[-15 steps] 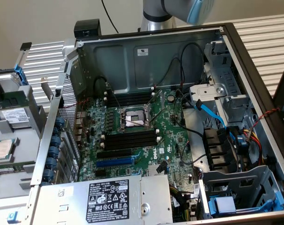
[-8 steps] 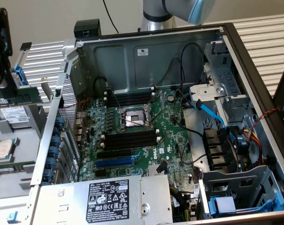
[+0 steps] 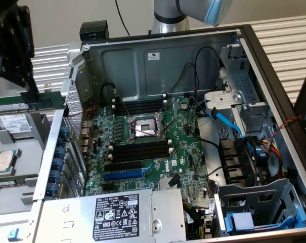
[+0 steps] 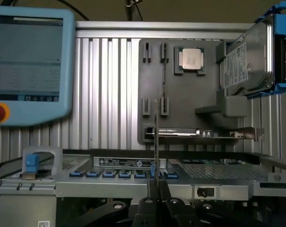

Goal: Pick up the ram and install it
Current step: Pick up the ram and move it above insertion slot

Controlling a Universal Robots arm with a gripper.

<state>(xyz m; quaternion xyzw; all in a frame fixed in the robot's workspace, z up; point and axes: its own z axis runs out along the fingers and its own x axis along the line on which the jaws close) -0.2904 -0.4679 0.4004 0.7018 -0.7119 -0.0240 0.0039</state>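
Observation:
The ram is a long thin green board lying level over the parts tray at the exterior view's left, just outside the computer case. My black gripper comes down onto its upper edge from above and is shut on it. In the wrist view the ram shows edge-on as a thin line rising from between my closed fingertips, where the gripper pinches it. Inside the case, black memory slots with white clips lie on either side of the processor socket.
The grey tray holds a processor, a hard drive and an expansion card. A blue teach pendant lies beside it. The case wall, a blue slot, cables and the power supply crowd the motherboard.

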